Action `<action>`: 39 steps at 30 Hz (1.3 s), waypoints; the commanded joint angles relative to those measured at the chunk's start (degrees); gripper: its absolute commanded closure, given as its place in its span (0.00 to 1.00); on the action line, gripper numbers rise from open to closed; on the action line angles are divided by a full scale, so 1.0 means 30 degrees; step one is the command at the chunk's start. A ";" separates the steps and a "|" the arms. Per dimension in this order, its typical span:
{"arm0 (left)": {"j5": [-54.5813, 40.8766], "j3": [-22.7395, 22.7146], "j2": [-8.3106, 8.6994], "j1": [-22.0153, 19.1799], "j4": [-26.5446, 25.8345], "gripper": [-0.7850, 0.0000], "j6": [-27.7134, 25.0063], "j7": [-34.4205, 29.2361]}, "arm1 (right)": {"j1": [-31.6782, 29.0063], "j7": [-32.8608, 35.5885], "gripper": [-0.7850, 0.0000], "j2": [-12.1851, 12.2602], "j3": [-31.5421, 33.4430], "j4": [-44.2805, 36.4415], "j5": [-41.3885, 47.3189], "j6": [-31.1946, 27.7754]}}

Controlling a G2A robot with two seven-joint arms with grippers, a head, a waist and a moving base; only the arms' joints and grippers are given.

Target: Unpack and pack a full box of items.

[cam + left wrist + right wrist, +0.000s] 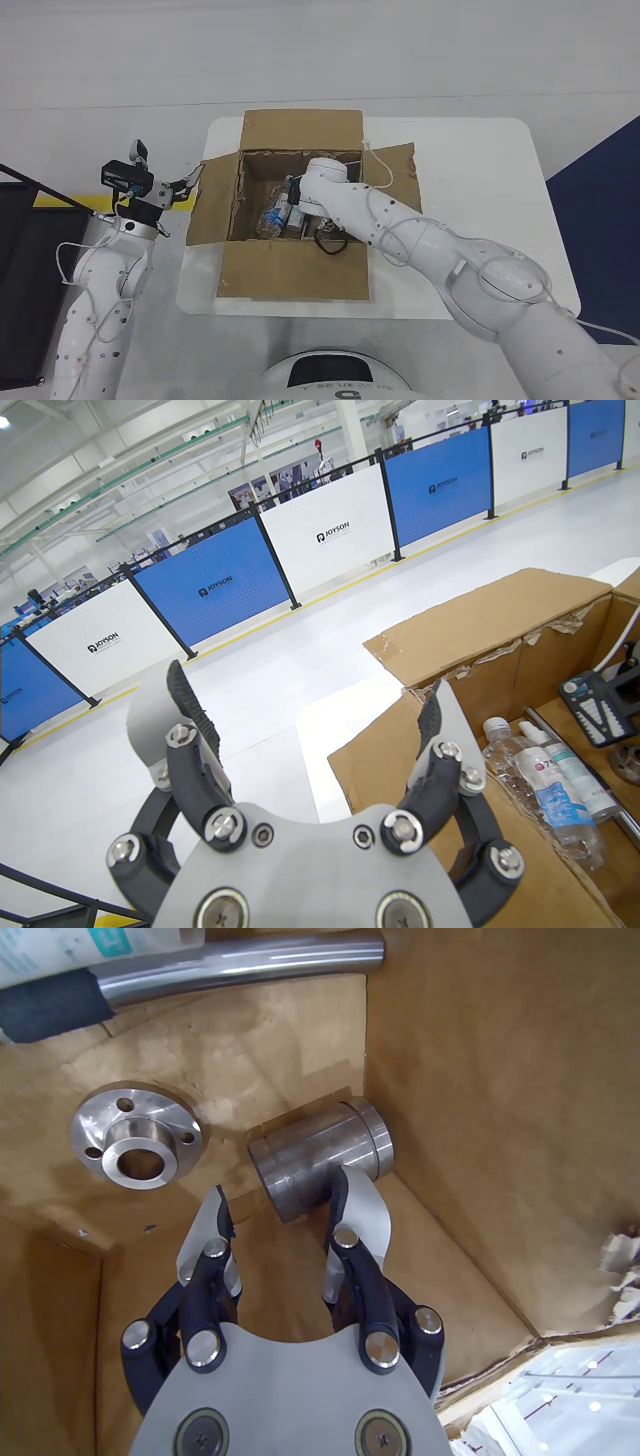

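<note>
An open cardboard box point(292, 272) stands on the white table point(470, 160). My right gripper point(280, 1198) is down inside it, open, just above the box floor. One of its fingertips point(341, 1184) lies against a short steel cylinder point(320, 1153) that rests on its side in a corner. A round steel flange point(136, 1140) lies flat beside the cylinder. My left gripper point(310, 710) is open and holds nothing, beside the box's left flap point(212, 205) and outside the box. Clear plastic bottles point(545, 785) lie in the box.
A steel rod point(240, 963) with a black foam sleeve point(50, 1013) lies along the box floor next to the bottles. The box's four flaps are folded outward. Bare table lies to the right of the box.
</note>
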 commanded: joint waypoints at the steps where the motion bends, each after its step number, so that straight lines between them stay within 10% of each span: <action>1: 0.0000 0.0000 0.0000 0.0000 0.0000 0.00 0.0000 0.0000 | -0.0039 0.0115 0.55 -0.0072 -0.0010 0.0034 -0.0350 0.0213; 10: 0.0000 0.0000 0.0000 0.0000 0.0000 0.00 0.0000 0.0000 | -0.0516 0.0486 0.75 -0.0297 -0.0325 -0.1182 -0.3672 0.1986; 22: 0.0000 0.0000 0.0000 0.0000 0.0000 0.00 0.0000 0.0000 | -0.2085 0.0777 0.58 0.0105 0.0774 -0.3028 -0.5392 0.1557; 39: 0.0000 0.0000 0.0000 0.0000 0.0000 0.00 0.0000 0.0000 | -0.2252 -0.0208 0.64 -0.0700 0.1587 -0.0360 -0.6726 0.1394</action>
